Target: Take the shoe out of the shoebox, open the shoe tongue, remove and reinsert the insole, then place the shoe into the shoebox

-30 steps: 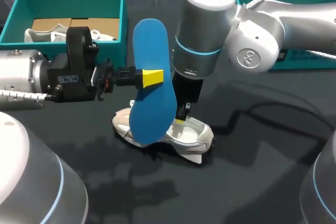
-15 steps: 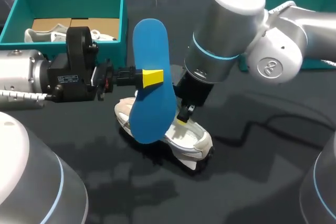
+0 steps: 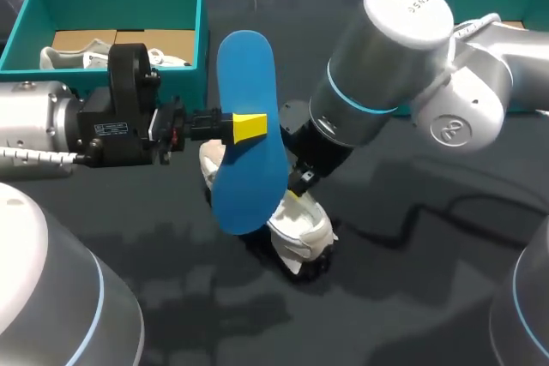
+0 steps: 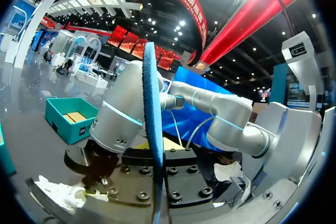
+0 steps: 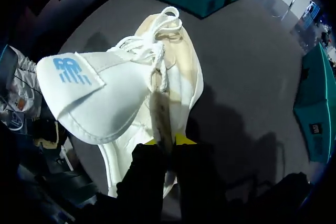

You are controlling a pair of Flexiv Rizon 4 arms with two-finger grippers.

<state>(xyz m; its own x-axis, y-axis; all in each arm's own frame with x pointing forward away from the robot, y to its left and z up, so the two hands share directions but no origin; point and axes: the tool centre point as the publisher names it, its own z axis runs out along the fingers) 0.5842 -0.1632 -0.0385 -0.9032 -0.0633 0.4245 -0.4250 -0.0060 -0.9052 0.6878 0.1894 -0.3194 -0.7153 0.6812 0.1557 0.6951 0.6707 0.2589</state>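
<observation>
Our left gripper stays clamped across the upright blue insole | our right gripper pinches the side wall of the white shoe on the table | since a second ago, the shoe has swivelled beneath that gripper.

Dark grey matte table. A cable's shadow runs across it toward 3 o'clock. Soft shadows fall toward 6 o'clock.
</observation>
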